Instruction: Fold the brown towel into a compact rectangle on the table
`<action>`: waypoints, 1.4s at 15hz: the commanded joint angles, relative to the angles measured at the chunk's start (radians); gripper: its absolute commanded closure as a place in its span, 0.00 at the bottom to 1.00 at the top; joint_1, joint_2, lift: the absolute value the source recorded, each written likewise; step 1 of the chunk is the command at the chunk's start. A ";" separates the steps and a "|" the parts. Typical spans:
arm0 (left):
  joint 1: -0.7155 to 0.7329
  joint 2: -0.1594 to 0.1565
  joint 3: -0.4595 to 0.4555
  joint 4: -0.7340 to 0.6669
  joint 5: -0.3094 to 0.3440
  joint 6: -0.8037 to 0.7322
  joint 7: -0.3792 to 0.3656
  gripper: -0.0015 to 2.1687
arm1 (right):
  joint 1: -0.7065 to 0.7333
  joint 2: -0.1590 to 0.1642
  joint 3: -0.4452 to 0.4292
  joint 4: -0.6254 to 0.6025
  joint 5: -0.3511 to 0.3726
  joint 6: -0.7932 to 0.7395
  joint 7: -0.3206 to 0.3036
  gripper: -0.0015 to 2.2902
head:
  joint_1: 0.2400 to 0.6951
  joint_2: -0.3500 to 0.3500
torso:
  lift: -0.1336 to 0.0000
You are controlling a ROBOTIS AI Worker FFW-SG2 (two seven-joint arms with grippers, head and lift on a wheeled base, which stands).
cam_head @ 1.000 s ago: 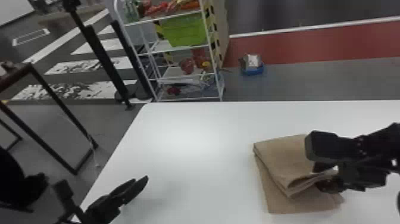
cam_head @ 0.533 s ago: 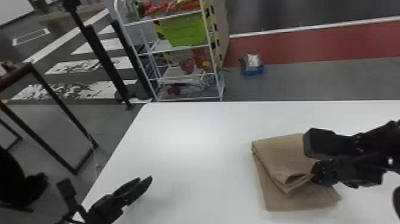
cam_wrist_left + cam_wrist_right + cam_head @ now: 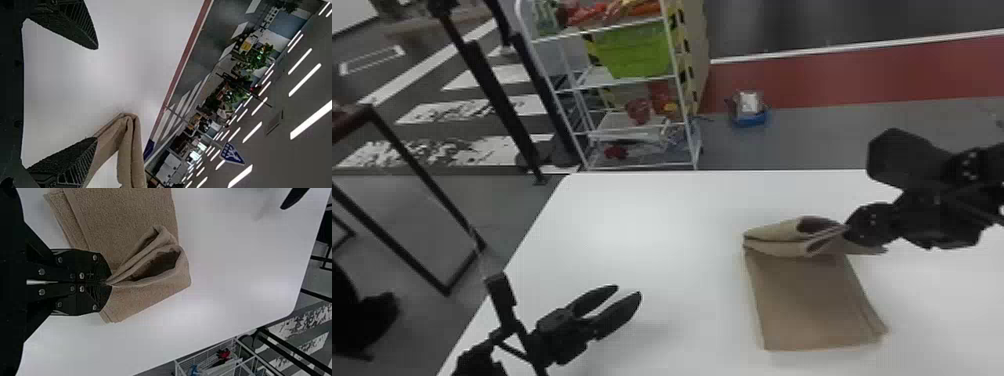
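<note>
Right jaws: pressed together on a fold of towel; the right gripper (image 3: 850,229) comes in from the right side of the head view, over the table's right part.
Pinch: a narrow edge of cloth where several layers meet, held right at the fingertips; in the right wrist view the layers fan out from there.
Raised flap: arched up from the far end of the towel, open at the side like a loose loop, with a dark hollow inside.
Towel: brown (image 3: 807,305), on the right half of the table; its near part lies flat in stacked layers, edges slightly offset along one side.
Left jaws: spread, nothing between them; the left gripper (image 3: 629,291) is over the near left part of the table, well apart from the towel, fingers angled away and to the right.
Left wrist view: a wide gap between the fingers, with towel showing past the tip of one.
Table: white (image 3: 652,215), with a rounded far left corner.
Beyond the far edge: a white wire shelf (image 3: 627,132) holding a green bin (image 3: 634,55), with red items above and below it.
Floor: a blue tub (image 3: 749,118) right of the shelf, dark poles (image 3: 499,102) left of it.
Far left: a dark-legged side table (image 3: 414,175).
</note>
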 commanded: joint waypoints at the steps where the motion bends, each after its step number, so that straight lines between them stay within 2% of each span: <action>1: -0.011 -0.004 -0.114 -0.012 -0.029 0.036 0.067 0.02 | -0.025 0.024 -0.021 0.000 -0.007 -0.005 0.017 0.63 | 1.00 0.91 | 0.07; 2: -0.030 -0.004 -0.145 0.002 -0.038 0.036 0.074 0.03 | -0.031 0.034 -0.025 0.002 -0.007 -0.005 0.017 0.63 | 1.00 0.86 | 0.07; 6: -0.053 -0.004 -0.272 -0.016 -0.037 0.039 0.152 0.03 | -0.054 0.050 -0.045 0.005 -0.016 -0.002 0.017 0.63 | 1.00 0.79 | 0.07; 9: -0.087 -0.004 -0.358 -0.015 -0.040 0.036 0.206 0.03 | -0.051 0.052 -0.051 -0.004 -0.020 0.007 0.017 0.63 | 1.00 0.70 | 0.07; 11: -0.108 -0.004 -0.408 -0.002 -0.081 0.009 0.249 0.03 | -0.048 0.050 -0.051 -0.016 -0.027 0.016 0.017 0.63 | 1.00 0.66 | 0.07; 14: -0.159 -0.004 -0.473 0.042 -0.176 -0.034 0.306 0.03 | -0.039 0.047 -0.051 -0.044 -0.037 0.037 0.017 0.63 | 1.00 0.62 | 0.07; 16: -0.163 -0.004 -0.511 0.063 -0.221 -0.126 0.363 0.03 | -0.031 0.043 -0.054 -0.064 -0.045 0.044 0.017 0.63 | 1.00 0.61 | 0.07; 19: -0.192 -0.004 -0.531 0.122 -0.230 -0.184 0.399 0.03 | -0.025 0.038 -0.054 -0.079 -0.051 0.065 0.017 0.63 | 1.00 0.60 | 0.07; 21: -0.197 -0.004 -0.551 0.145 -0.299 -0.215 0.410 0.03 | -0.023 0.035 -0.057 -0.085 -0.051 0.068 0.017 0.63 | 1.00 0.59 | 0.07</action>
